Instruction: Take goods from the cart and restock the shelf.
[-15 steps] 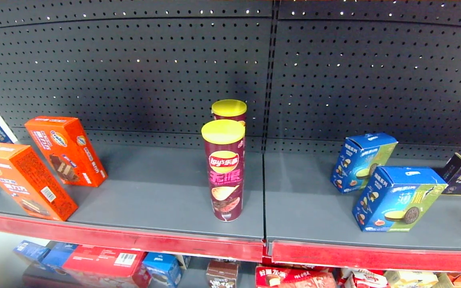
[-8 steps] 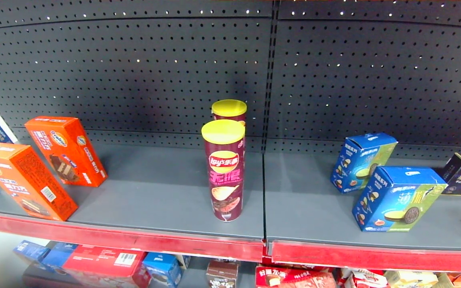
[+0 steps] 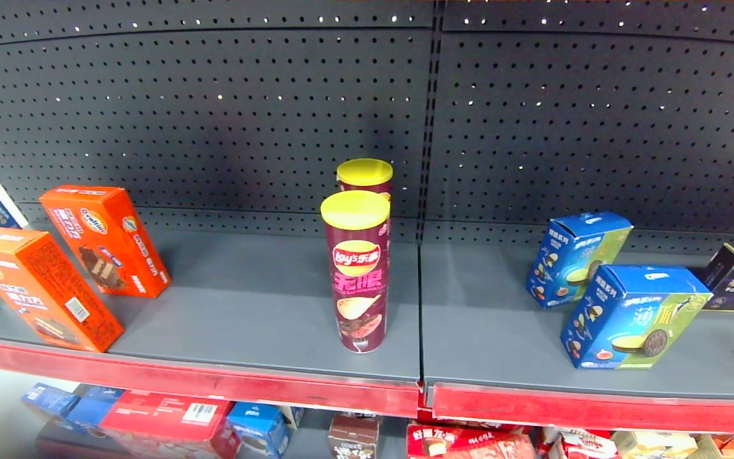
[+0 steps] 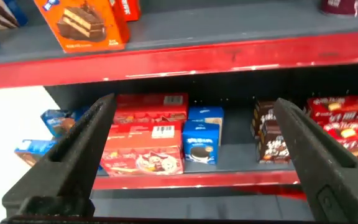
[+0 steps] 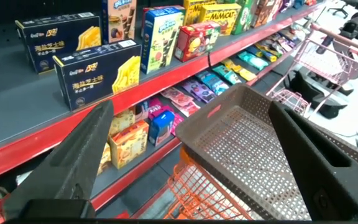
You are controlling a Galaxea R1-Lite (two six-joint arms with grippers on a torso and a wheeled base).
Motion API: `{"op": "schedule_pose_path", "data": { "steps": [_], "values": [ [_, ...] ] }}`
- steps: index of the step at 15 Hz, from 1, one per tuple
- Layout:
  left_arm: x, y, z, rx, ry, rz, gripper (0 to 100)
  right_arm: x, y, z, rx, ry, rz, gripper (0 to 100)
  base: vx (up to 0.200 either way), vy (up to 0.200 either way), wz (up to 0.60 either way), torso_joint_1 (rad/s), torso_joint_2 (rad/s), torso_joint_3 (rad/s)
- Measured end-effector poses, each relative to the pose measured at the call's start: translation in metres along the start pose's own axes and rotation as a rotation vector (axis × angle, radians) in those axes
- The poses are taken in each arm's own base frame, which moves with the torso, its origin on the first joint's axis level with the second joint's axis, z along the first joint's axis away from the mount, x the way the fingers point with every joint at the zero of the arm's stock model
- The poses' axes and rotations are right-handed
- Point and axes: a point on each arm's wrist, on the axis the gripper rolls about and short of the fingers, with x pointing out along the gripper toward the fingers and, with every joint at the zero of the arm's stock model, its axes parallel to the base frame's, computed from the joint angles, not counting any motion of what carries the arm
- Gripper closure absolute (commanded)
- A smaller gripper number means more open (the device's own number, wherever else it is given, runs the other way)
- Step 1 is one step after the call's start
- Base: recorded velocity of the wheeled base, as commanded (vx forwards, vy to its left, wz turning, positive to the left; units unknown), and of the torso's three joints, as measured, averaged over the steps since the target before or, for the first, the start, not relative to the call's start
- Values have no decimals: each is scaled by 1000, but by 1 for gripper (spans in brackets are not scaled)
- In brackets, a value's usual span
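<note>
Standing on the shelf (image 3: 246,306), a chip can (image 3: 355,274) is seen; left gripper (image 4: 194,158) and right gripper (image 5: 191,165) are spread wide, nothing held.

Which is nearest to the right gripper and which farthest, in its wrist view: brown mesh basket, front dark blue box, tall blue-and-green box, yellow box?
From the open right gripper:
1. brown mesh basket, just ahead of it.
2. front dark blue box, on the shelf's near stretch.
3. tall blue-and-green box, farther along that shelf.
4. yellow box, farthest along the row.
</note>
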Motion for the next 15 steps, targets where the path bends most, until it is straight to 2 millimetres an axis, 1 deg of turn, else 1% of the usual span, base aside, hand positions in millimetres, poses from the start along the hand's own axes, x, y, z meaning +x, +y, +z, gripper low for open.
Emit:
{"op": "schedule_pose_path", "data": {
  "steps": [2,6,10,15],
  "values": [
    [0,1,0,-31,-3,25,0,0,0,0,0,2,2,0,0,0,0,0,0,0],
    [-1,1,0,-33,-5,29,0,0,0,-1,5,2,8,0,0,0,0,0,0,0],
    [-1,1,0,-34,-4,29,0,5,-5,-3,6,0,89,0,0,0,0,0,0,0],
    [-1,1,0,-34,-5,30,0,21,-13,-11,32,12,375,0,0,0,0,0,0,0]
  ]
}}
